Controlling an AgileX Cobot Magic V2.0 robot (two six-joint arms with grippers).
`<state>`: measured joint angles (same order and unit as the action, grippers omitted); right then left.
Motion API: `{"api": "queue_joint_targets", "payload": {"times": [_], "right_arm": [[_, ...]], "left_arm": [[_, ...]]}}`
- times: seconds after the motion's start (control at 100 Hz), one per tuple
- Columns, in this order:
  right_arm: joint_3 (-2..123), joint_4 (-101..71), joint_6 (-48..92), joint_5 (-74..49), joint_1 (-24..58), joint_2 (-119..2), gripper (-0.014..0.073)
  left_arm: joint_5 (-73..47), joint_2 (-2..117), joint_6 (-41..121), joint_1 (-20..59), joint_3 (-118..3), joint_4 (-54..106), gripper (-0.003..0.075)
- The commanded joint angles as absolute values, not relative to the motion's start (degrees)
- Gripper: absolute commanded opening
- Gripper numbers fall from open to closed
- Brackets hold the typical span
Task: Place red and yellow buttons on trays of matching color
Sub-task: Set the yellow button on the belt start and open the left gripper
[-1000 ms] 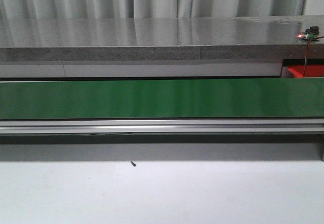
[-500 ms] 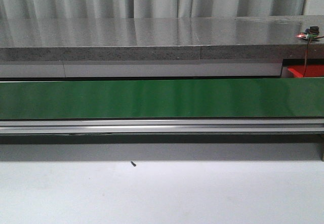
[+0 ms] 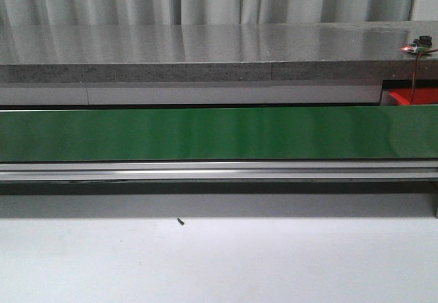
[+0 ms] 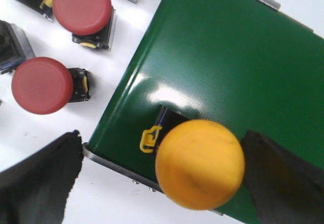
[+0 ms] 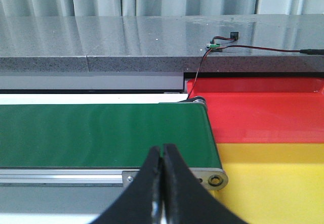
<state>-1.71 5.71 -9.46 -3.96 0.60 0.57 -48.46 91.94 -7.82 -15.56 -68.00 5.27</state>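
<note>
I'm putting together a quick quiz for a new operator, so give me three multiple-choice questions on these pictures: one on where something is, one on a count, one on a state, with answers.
1. Where does the yellow button sit?
A. on the green belt, near its end
B. in a red tray
C. on a grey shelf

2. How many whole red buttons show beside the belt?
A. one
B. two
C. four

3. How do the jaws of the right gripper stand?
A. wide open
B. shut on a button
C. shut, holding nothing

Answers: 1 A, the left wrist view shows belt under it; 2 B, two red caps stand on the white table; 3 C, the jaws meet with nothing between.
</note>
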Motion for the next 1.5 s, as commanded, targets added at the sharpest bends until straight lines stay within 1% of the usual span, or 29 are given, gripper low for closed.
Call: {"api": "queue_joint_targets", "payload": {"times": [0.0,0.13,0.42,0.79,0.9,1.16,1.33,1.49], "right_arm": [[-0.6,6.4,-9.2,0.7,0.1,1.6,-0.0116],[-0.6,6.4,-9.2,0.7,0.1,1.6,-0.0116],[-0.6,6.4,-9.2,0.7,0.1,1.6,-0.0116],[-0.6,6.4,-9.2,0.7,0.1,1.6,-0.0116],[-0.6,6.4,-9.2,0.7,0.1,1.6,-0.0116],[-0.6,6.4,-9.2,0.7,0.1,1.6,-0.0116],[-0.6,6.4,-9.2,0.7,0.1,1.6,-0.0116],[-0.6,6.4,-9.2,0.7,0.1,1.6,-0.0116]], "left_arm": [[-46.4,88.1,-7.1,-15.2,-70.0,7.1,0.0627],[-46.5,85.4,-5.1,-15.2,-70.0,9.6,0.0627],[-47.3,78.2,-5.1,-16.2,-70.0,8.4,0.0627],[-50.1,77.2,-5.0,-27.1,-69.3,5.7,0.0619],[-50.6,77.6,-5.0,-29.8,-69.3,2.9,0.0619],[-53.4,81.8,-3.9,-37.0,-69.3,2.7,0.0619],[-53.7,86.2,-1.7,-38.0,-69.3,2.9,0.0619],[-50.8,90.6,-1.6,-38.0,-69.3,2.9,0.0619]]}}
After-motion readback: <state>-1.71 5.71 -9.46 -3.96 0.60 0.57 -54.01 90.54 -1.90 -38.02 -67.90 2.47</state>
